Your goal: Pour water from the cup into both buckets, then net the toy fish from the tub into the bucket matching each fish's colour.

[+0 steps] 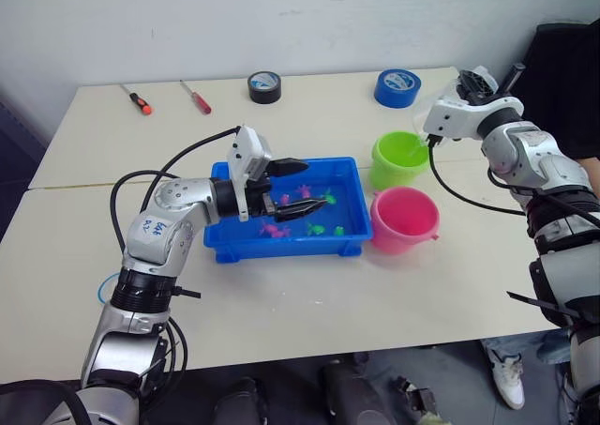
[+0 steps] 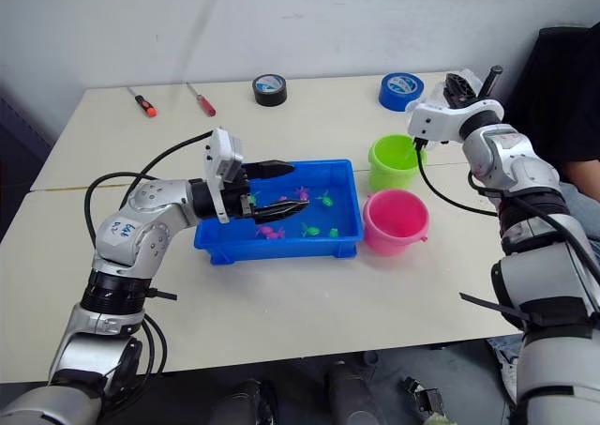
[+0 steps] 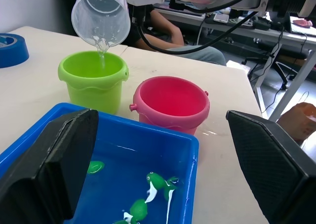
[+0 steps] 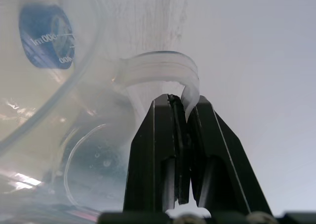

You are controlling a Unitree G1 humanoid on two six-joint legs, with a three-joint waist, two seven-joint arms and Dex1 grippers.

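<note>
My right gripper [image 4: 180, 103] is shut on the handle [image 4: 158, 68] of the clear cup [image 3: 101, 14]. The cup is tipped over the lime green bucket [image 1: 398, 158], and a thin stream of water [image 3: 101, 48] falls into it. The pink bucket [image 1: 405, 219] stands just in front of the green one, beside the right end of the blue tub [image 1: 281, 247]. Pink toy fish [image 1: 275, 228] and green toy fish [image 1: 319, 228] lie in the tub's water. Over the tub's middle, my left gripper [image 1: 305, 186] hangs open and holds nothing.
At the back of the table lie a black tape roll [image 1: 264, 86], a blue tape roll [image 1: 397, 87] and two screwdrivers [image 1: 136, 98] [image 1: 197, 98]. A person [image 3: 163, 28] sits beyond the table's right end. My left arm's black cable [image 1: 150, 176] loops over the table.
</note>
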